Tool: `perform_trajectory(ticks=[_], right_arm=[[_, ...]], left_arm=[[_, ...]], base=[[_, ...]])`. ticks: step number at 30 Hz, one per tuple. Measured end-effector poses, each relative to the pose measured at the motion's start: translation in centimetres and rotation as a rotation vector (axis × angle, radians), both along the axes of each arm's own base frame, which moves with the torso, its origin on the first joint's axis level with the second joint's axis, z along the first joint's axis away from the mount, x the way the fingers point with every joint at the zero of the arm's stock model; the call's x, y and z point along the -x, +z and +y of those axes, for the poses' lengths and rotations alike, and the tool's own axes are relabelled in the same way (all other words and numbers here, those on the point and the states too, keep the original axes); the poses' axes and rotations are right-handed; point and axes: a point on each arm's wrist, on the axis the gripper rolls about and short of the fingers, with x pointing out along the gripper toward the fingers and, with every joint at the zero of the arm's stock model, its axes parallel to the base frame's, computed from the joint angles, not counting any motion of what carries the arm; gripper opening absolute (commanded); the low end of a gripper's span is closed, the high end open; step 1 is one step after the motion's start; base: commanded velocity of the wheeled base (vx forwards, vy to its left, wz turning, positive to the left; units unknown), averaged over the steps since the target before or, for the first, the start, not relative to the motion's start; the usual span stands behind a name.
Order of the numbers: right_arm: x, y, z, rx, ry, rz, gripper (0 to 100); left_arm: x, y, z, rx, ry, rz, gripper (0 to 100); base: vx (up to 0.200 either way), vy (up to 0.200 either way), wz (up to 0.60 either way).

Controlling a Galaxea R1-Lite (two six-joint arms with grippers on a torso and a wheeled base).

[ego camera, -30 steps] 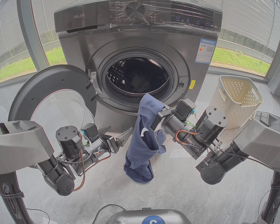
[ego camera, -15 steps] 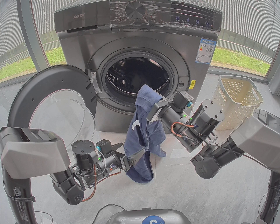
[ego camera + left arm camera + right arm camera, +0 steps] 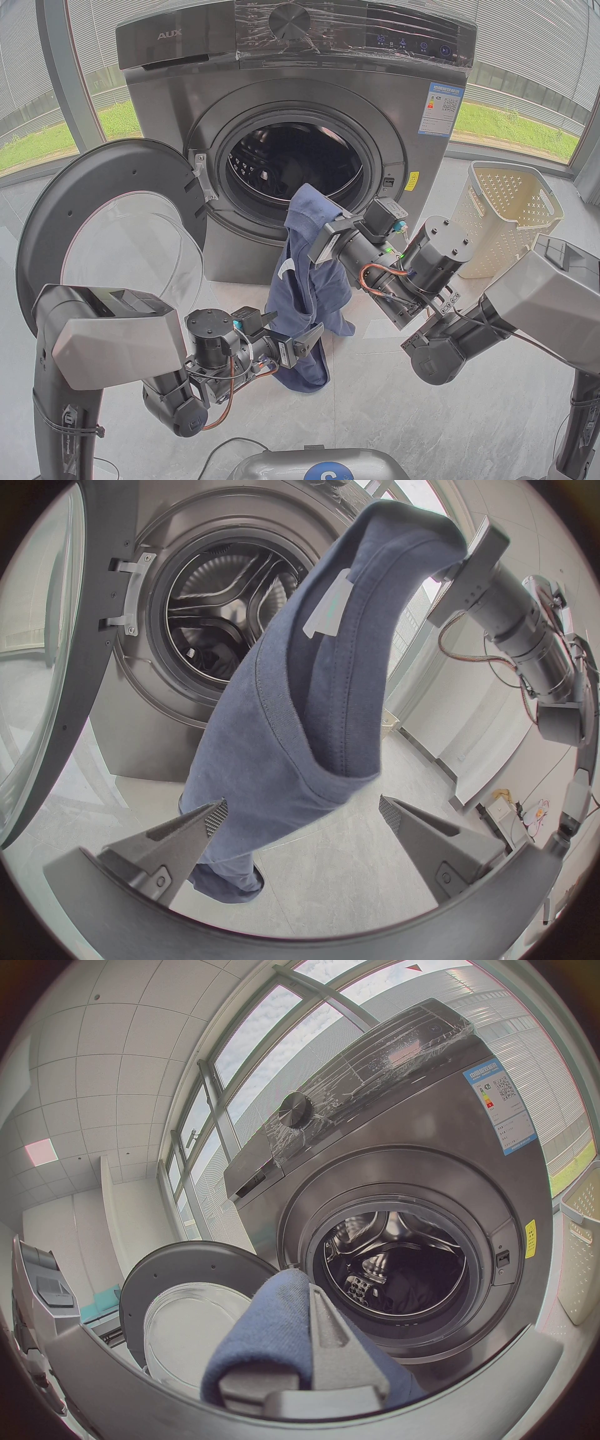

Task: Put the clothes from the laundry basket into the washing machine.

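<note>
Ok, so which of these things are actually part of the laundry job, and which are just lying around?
Part of the job:
blue shirt, hanging from the shut right claw
open left claw near its lower part
washing machine, door open
dark clothes in the drum
laundry basket

Just lying about:
small box and cables by the far wall
windows

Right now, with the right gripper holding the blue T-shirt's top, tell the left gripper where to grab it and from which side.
Grip the fold of the blue T-shirt below its collar, coming from the robot's left, where the open left gripper faces it. The right gripper pinches the top, so the cloth drapes down to the floor; a lower hold should lift that tail.
</note>
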Motion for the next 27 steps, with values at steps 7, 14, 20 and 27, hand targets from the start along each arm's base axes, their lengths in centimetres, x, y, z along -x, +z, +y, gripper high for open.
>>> perform_trajectory(ticks=[7, 14, 20, 27], right_arm=[[0.2, -0.2, 0.1, 0.001, 0.005, 0.003, 0], [0.3, -0.5, 0.1, 0.007, 0.006, 0.010, 0], [0.3, -0.5, 0.0, 0.005, 0.004, 0.010, 0], [0.2, -0.7, -0.6, 0.012, -0.007, 0.019, 0]], left_arm=[[-1.7, -0.9, -0.9, 0.008, 0.083, -0.031, 100], [-3.1, -1.1, -1.4, 0.027, 0.157, -0.067, 0], [-3.4, -1.0, -1.4, 0.030, 0.184, -0.074, 0], [-2.3, 0.0, -0.6, 0.022, 0.186, -0.062, 0]], base=[[0.000, 0.000, 0.00], [0.000, 0.000, 0.00], [0.000, 0.000, 0.00], [0.000, 0.000, 0.00]])
